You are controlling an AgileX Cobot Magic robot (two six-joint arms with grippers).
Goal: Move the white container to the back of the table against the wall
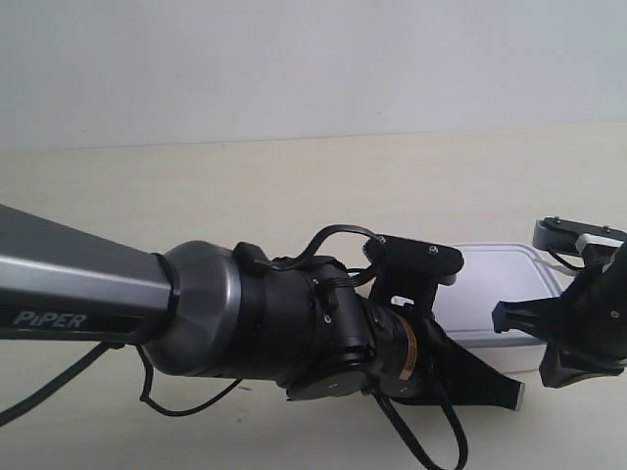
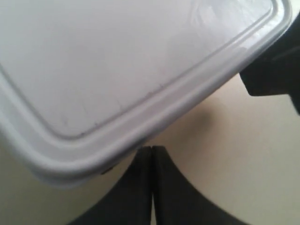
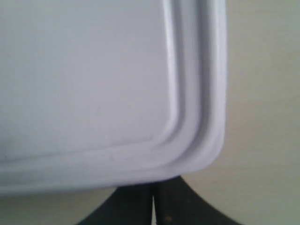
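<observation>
White container [image 1: 500, 289] lies toward the right of the table [image 1: 196, 196], long side seemingly left to right, well short of the wall [image 1: 294, 59]. It lies on the far side of both grippers. Left gripper [image 2: 151, 150] and right gripper [image 3: 153, 186] have fingers pressed together, empty, tips at its near rim.

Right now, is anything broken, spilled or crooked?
Nothing stands out. The white container lies flat on the table with its lid on, no cracks or spills. The left gripper and right gripper sit shut by its edge.
</observation>
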